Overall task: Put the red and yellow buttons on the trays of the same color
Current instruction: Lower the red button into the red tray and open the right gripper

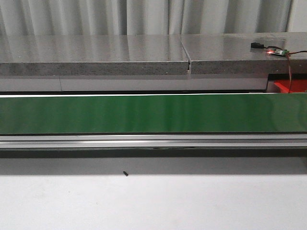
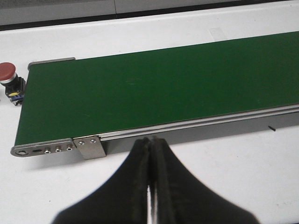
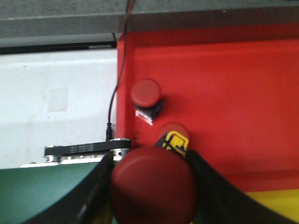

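Note:
In the right wrist view my right gripper [image 3: 150, 196] is shut on a red button [image 3: 152, 179], held at the near edge of the red tray [image 3: 243, 84]. Two more red buttons lie in that tray: one upright [image 3: 145, 92], and one tipped over with a yellow label [image 3: 174, 133]. A strip of the yellow tray [image 3: 275, 205] shows beside the red one. In the left wrist view my left gripper [image 2: 152, 142] is shut and empty, just short of the conveyor's rail. Another red button [image 2: 7, 73] stands on the white table past the belt's end. Neither gripper shows in the front view.
The green conveyor belt [image 1: 153, 112] runs across the table, with its metal end bracket [image 2: 88, 147] close to my left fingers. A corner of the red tray [image 1: 290, 86] shows at the far right. A small circuit board [image 1: 277, 51] with wires sits on the grey shelf behind.

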### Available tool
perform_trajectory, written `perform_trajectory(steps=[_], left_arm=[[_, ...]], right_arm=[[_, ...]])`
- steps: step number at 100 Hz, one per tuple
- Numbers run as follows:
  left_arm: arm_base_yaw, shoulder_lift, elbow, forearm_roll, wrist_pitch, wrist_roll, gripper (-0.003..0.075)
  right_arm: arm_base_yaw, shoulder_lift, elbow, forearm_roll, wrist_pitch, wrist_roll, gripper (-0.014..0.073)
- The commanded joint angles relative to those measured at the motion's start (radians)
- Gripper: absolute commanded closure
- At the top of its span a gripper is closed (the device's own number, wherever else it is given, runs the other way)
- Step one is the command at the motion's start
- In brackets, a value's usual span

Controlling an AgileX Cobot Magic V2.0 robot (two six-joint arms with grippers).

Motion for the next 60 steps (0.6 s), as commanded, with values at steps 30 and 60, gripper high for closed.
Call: perform_trajectory(steps=[30,60], left_arm=[[-0.007,0.003,-0.026,-0.011,-0.061,-0.007,0.0739],[-0.007,0.003,-0.026,-0.011,-0.061,-0.007,0.0739]], right_arm=[[-0.034,0.181,-0.214,0.014,-0.058,0.059,0.0369],[-0.040,0.356,-0.346,0.014,-0.077,0.149,0.0369]])
